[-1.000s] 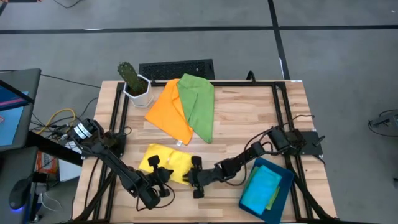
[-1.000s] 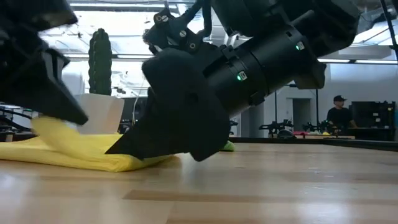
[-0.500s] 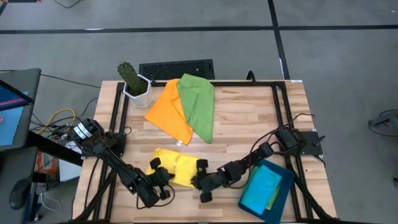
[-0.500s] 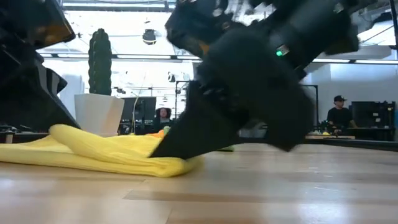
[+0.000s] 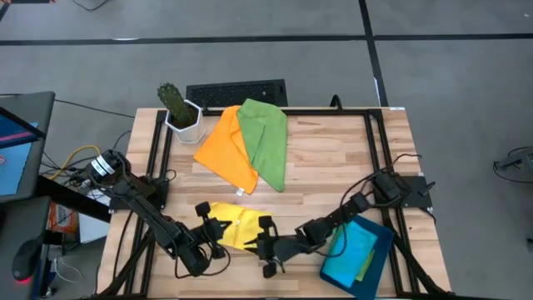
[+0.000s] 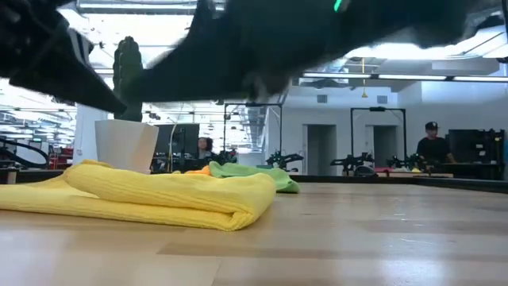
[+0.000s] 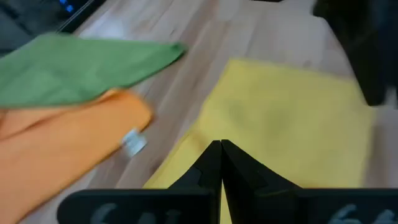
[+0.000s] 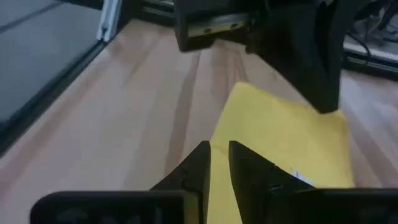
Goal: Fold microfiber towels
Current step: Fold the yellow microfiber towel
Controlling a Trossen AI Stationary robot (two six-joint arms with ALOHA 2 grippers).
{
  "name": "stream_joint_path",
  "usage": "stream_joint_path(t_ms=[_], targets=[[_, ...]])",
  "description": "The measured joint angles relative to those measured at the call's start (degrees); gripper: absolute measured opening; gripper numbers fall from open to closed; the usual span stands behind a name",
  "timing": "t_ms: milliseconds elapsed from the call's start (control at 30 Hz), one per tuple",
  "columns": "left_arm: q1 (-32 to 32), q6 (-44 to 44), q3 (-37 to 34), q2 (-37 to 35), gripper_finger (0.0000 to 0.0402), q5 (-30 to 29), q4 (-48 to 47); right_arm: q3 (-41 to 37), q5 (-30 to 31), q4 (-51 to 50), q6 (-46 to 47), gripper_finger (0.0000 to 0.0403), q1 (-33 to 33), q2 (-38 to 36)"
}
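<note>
The yellow towel (image 5: 237,227) lies folded in layers on the wood near the table's front, its rounded fold (image 6: 254,205) on the table. My left gripper (image 5: 206,218) hangs shut just above the towel's left part (image 7: 283,124). From the right, my right gripper (image 5: 260,242) hovers over the towel's right edge (image 8: 280,143); a narrow gap shows between its fingers, with nothing in it. An orange towel (image 5: 225,148) and a green towel (image 5: 265,137) lie overlapping toward the far edge. A blue towel (image 5: 351,248) sits in the tray (image 5: 381,250).
A cactus in a white pot (image 5: 178,110) stands at the far left corner, with a dark keyboard (image 5: 237,92) behind the table. The dark teal tray fills the near right corner. Bare wood lies between the yellow towel and the far towels. People show in the room beyond.
Both grippers have risen off the yellow towel, which only the right one held down a second ago. The towel has ended up narrower and doubled over, with its fold toward the table's right. It now lies free under the lifted arms.
</note>
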Motion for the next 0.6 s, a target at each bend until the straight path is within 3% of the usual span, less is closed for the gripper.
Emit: stream_joint_path(t_ms=[233,600], targets=[[-0.5,-7.4,-2.5,0.0,0.0,1.6,-1.6,-0.1,-9.0,12.4,4.2,0.0082,-4.2,8.8],[-0.5,-9.0,-2.8,0.0,0.0,2.7,1.6,0.0,-9.6,10.0,7.1,0.0082,-4.8,9.5]])
